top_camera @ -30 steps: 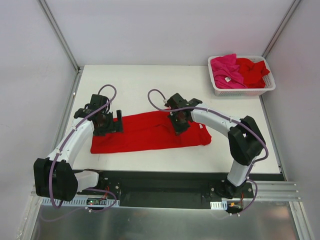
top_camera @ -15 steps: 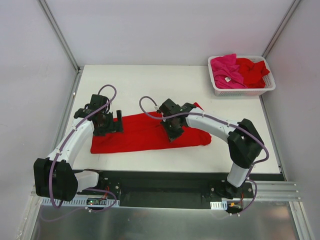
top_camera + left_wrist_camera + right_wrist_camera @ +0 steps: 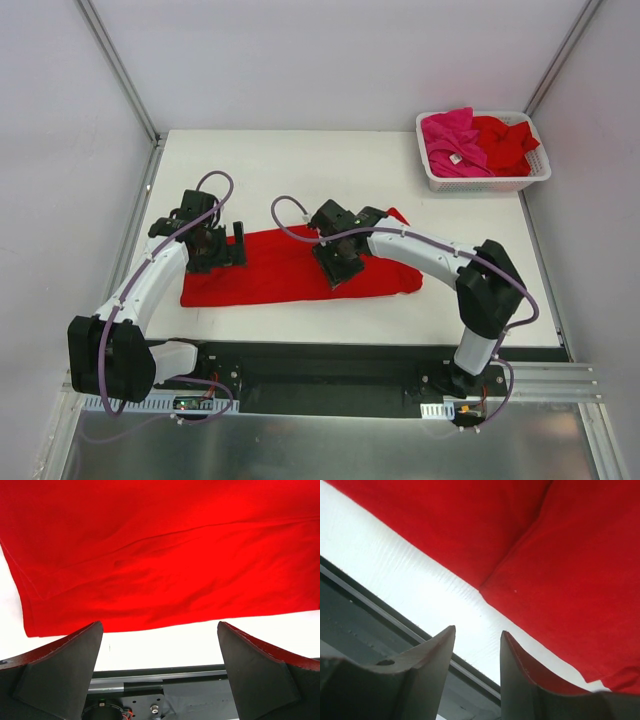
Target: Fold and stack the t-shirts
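A bright red t-shirt (image 3: 270, 272) lies flat on the white table as a long folded strip, with a fold line running across it in the right wrist view (image 3: 560, 555). My left gripper (image 3: 218, 247) hovers over the strip's left end, open wide, nothing between its fingers; in its own view (image 3: 159, 625) the shirt (image 3: 165, 555) fills the upper part. My right gripper (image 3: 338, 264) sits over the middle of the strip with its jaws parted and empty (image 3: 478, 630). More t-shirts, one magenta-pink (image 3: 452, 138) and one red (image 3: 506, 142), lie crumpled in the basket.
The white slotted basket (image 3: 490, 184) stands at the table's back right corner. White walls close in the left, right and back. The black mounting rail (image 3: 330, 365) runs along the table's near edge, just beyond the shirt's front hem.
The right gripper has moved left and toward the near edge over the shirt, and its jaws have gone from shut to parted, letting go of the cloth. The left arm has not moved.
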`<action>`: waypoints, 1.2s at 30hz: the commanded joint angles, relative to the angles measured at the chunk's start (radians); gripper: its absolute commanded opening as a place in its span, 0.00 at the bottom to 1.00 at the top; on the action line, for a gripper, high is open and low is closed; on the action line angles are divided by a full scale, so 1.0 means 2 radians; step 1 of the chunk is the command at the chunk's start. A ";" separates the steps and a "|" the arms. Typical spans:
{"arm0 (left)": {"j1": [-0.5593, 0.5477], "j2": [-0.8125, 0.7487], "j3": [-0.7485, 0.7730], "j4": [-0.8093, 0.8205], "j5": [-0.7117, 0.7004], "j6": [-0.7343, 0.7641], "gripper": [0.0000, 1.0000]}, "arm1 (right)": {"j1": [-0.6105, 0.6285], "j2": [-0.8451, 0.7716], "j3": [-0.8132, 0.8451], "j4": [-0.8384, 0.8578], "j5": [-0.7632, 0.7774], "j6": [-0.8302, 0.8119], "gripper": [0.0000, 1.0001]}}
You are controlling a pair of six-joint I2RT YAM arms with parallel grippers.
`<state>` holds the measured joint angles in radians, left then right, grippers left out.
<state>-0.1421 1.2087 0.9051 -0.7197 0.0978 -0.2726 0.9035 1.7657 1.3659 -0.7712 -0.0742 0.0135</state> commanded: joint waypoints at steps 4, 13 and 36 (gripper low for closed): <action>0.002 -0.006 -0.002 -0.001 0.009 0.001 0.99 | -0.064 -0.021 0.019 -0.019 0.030 -0.001 0.45; 0.007 0.009 -0.002 0.010 0.001 0.043 0.99 | -0.142 -0.046 0.010 -0.012 -0.023 -0.016 0.49; 0.037 0.087 0.009 0.055 0.126 0.024 0.99 | -0.360 -0.018 -0.075 0.104 -0.125 0.058 0.75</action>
<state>-0.0765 1.4117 0.9089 -0.6117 0.2909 -0.2241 0.2432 1.7149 1.2541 -0.6624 -0.2111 0.0669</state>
